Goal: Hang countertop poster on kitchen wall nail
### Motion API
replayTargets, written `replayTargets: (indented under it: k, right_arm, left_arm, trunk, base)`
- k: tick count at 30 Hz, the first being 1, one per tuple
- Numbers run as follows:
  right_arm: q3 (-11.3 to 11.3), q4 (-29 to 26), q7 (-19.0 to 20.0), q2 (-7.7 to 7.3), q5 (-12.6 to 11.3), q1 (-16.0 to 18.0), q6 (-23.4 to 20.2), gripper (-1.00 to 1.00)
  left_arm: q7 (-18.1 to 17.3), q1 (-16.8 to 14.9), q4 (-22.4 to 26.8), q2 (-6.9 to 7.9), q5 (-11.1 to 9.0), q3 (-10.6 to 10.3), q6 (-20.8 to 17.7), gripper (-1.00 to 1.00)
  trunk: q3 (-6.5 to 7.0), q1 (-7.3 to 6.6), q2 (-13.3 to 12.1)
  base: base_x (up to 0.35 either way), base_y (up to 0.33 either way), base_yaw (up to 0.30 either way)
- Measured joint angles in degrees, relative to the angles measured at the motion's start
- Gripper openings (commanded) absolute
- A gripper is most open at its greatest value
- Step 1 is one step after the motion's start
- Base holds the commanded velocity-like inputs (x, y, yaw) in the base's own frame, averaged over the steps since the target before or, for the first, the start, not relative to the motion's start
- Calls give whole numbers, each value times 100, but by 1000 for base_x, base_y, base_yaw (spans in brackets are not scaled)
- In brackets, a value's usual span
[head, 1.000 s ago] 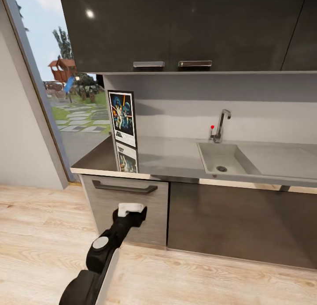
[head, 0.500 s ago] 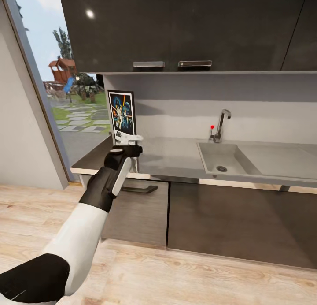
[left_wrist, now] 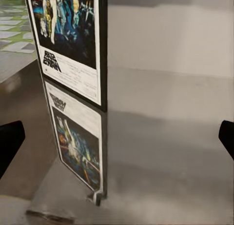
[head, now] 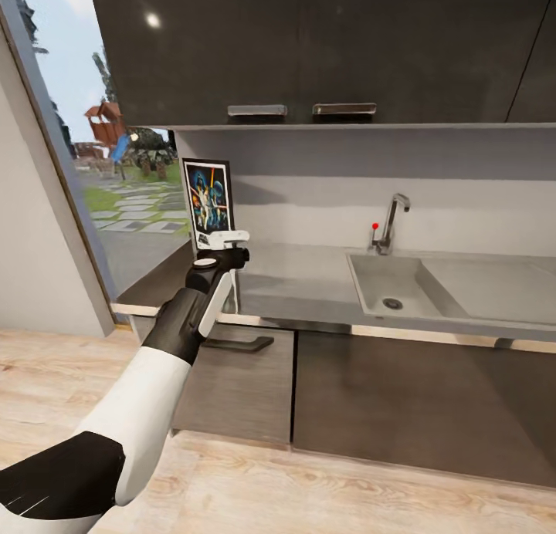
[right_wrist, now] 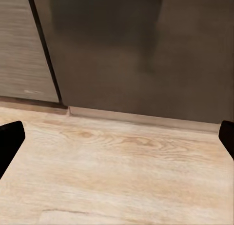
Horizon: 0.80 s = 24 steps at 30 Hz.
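We face a grey countertop (head: 309, 275) with a sink (head: 386, 287) and tap (head: 390, 219) to our right. The poster (head: 207, 196) stands upright at the counter's left end, its bottom edge on the glossy slab and mirrored in it. Our left gripper (head: 222, 242) is raised just in front of its lower edge, fingers spread wide and holding nothing. Our right gripper's fingers, also spread, point at the wooden floor (right_wrist: 122, 171). We judge the framed poster light, thin, stiff and easily tipped, so pinching across one side edge looks safest.
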State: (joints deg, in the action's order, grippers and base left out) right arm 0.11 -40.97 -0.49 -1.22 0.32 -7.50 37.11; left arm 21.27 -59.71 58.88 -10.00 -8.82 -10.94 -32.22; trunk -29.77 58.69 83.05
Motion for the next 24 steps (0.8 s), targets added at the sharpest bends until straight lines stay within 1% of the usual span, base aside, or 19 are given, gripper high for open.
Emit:
replayTargets:
  k: [10,15,19,20,22,24]
  right_arm:
    - [-3,104,-6,0,7,-6,1,100]
    - [-3,120,-6,0,11,-6,2,100]
    - [-3,122,-6,0,14,-8,2,100]
    - [-3,122,-6,0,15,-8,2,100]
    - [-3,123,-6,0,15,-6,2,100]
    - [-3,123,-6,0,15,-5,2,100]
  left_arm:
    - [1,0,-19,0,1,18,9,100]
    - [63,-1,-28,0,9,23,10,100]
    - [378,0,-22,0,3,15,10,100]
    - [541,0,-15,0,2,6,9,100]
    - [718,0,-2,0,2,-6,10,100]
    - [787,0,6,0,-1,-8,10,100]
  trunk:
    - [0,0,0]
    - [0,2,0]
    - [0,1,0]
    - [0,1,0]
    - [0,1,0]
    - [0,2,0]
  base:
    - [328,-81,0]
    - [142,-26,0]
    - [220,-68,0]
    - [271,-82,0]
    - [226,-52,0]
    - [149,-33,0]
